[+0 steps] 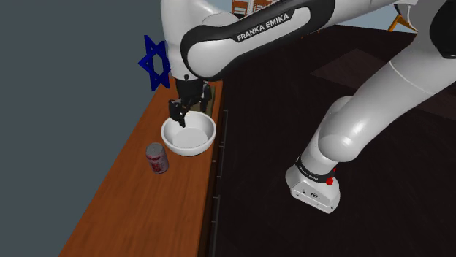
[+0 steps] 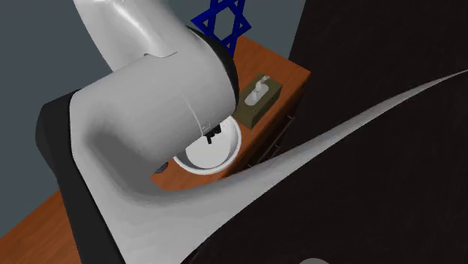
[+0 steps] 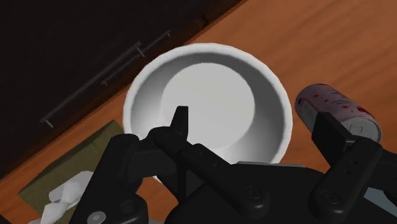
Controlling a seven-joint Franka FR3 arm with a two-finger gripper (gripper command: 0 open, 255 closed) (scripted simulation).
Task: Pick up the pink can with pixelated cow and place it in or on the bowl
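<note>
A pink-and-white can (image 1: 156, 158) with red blotches stands upright on the wooden counter, just beside a white bowl (image 1: 191, 148) on the side toward the shoulder view's lower left. My black gripper (image 1: 179, 113) hangs open over the bowl's far rim, with nothing between its fingers. In the wrist view the bowl (image 3: 270, 108) lies below the open gripper (image 3: 254, 127), and the can (image 3: 334, 108) sits right behind one fingertip (image 3: 329, 132). The second exterior view shows the bowl (image 2: 217, 154) partly hidden by my arm, with the fingertips (image 2: 212, 135) over it.
An olive tissue box (image 2: 259, 99) sits beyond the bowl, also seen beside it as the tissue box (image 3: 63, 184). A blue six-pointed star (image 1: 155, 62) stands against the grey wall. The narrow counter (image 1: 131, 212) drops off to a dark cabinet front with bar handles (image 3: 95, 83).
</note>
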